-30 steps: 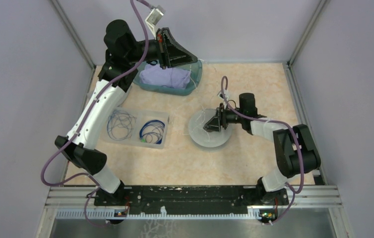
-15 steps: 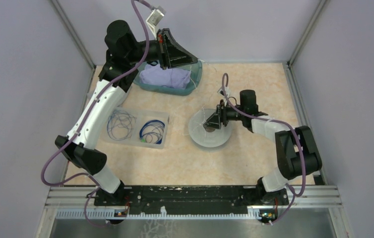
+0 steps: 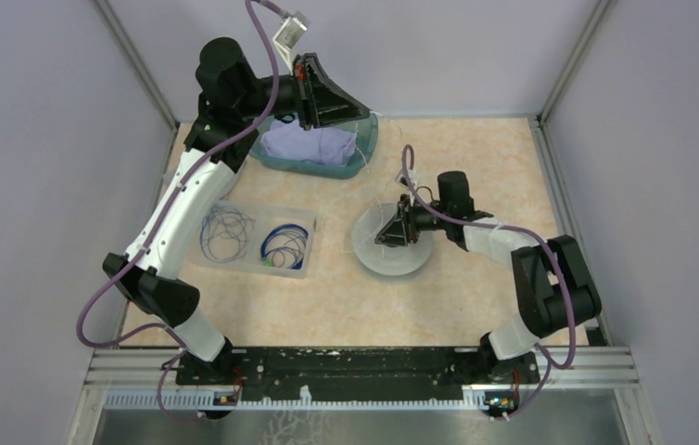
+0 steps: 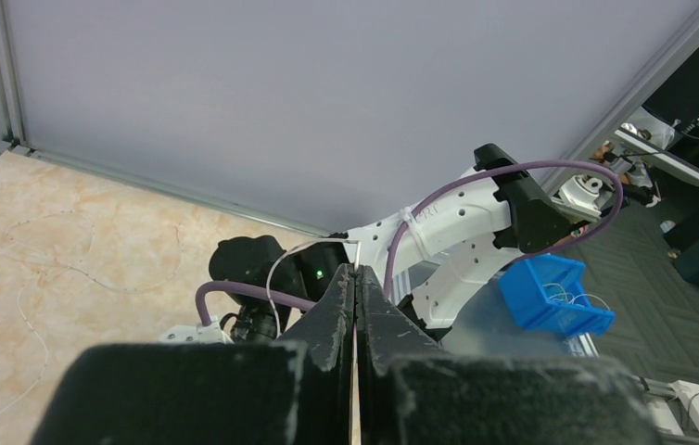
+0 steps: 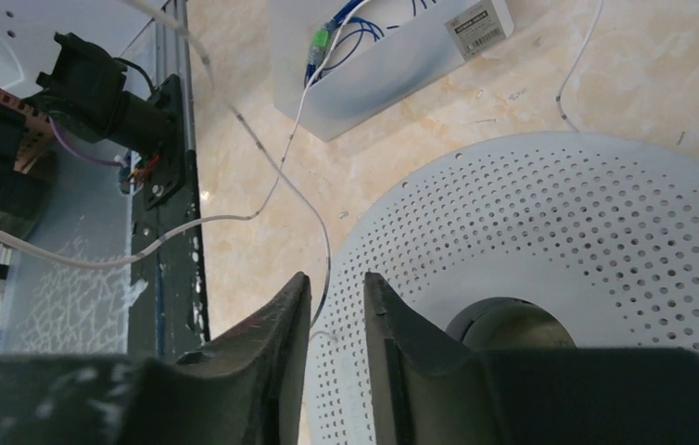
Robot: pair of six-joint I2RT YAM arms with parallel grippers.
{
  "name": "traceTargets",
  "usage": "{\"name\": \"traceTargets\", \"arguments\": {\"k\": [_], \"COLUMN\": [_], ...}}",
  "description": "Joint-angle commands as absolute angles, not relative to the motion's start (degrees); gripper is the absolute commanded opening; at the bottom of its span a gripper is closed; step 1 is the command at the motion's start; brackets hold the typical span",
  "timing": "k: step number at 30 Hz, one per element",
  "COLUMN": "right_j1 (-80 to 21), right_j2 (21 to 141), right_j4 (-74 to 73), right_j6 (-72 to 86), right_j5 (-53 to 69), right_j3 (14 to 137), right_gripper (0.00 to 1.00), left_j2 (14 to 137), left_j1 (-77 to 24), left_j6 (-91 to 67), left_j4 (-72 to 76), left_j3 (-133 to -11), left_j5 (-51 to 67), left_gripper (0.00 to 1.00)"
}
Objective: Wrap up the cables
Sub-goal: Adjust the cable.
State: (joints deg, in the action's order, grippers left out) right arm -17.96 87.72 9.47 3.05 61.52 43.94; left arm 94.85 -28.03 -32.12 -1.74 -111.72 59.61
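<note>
My left gripper (image 4: 356,278) is clamped on the whitish cable (image 5: 326,255) and held high, likely for tension. My right gripper (image 5: 335,283) has its jaws slightly apart with the cable running between them. The perforated disc (image 5: 550,232) sits just below, probably to guide winding.

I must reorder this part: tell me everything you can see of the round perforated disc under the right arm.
The disc is round, pale grey-white, plastic by its look, pierced all over with small holes, with a dark-rimmed round hole at its middle and some print near its rim. It lies flat on the table. The right gripper hangs over its edge, jaws slightly apart, and the whitish cable runs across that edge between them.
</note>
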Motion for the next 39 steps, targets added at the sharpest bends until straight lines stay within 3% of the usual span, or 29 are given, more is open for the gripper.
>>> {"name": "traceTargets", "arguments": {"k": [1, 3, 5, 12, 17, 28, 39], "right_j1": [-18.78, -17.91, -15.86, -6.64, -1.00, -0.18, -0.13], "right_j2": [87.12, 86.47, 85.35, 80.34, 76.58, 76.00, 76.40], "right_j4": [12.81, 10.50, 10.47, 10.35, 5.11, -2.62, -13.23], "right_j6": [3.07, 1.53, 1.96, 3.78, 3.78, 3.86, -3.58], "right_j5": [61.91, 61.06, 60.45, 58.99, 50.88, 37.04, 37.79], "right_j3": [45.72, 47.19, 47.90, 49.68, 56.98, 73.67, 79.09], "right_gripper": [0.19, 0.06, 0.00, 0.00, 0.00, 0.00, 0.00], "left_j2": [94.16, 93.90, 93.43, 92.62, 91.25, 95.16, 110.21], "left_j1": [-28.48, -28.27, -27.84, -25.60, -22.32, -18.87, -21.41], "left_j6": [-31.39, -30.48, -29.38, -27.07, -18.82, 12.28, 8.71], "left_j4": [-1.56, -2.38, -3.52, -5.27, -10.93, -18.92, -15.93], "left_j3": [-112.41, -112.56, -112.66, -113.69, -114.04, -118.85, -116.93], "left_j5": [60.11, 59.85, 59.33, 58.25, 52.86, 27.06, 30.25], "left_gripper": [0.00, 0.00, 0.00, 0.00, 0.00, 0.00, 0.00]}}
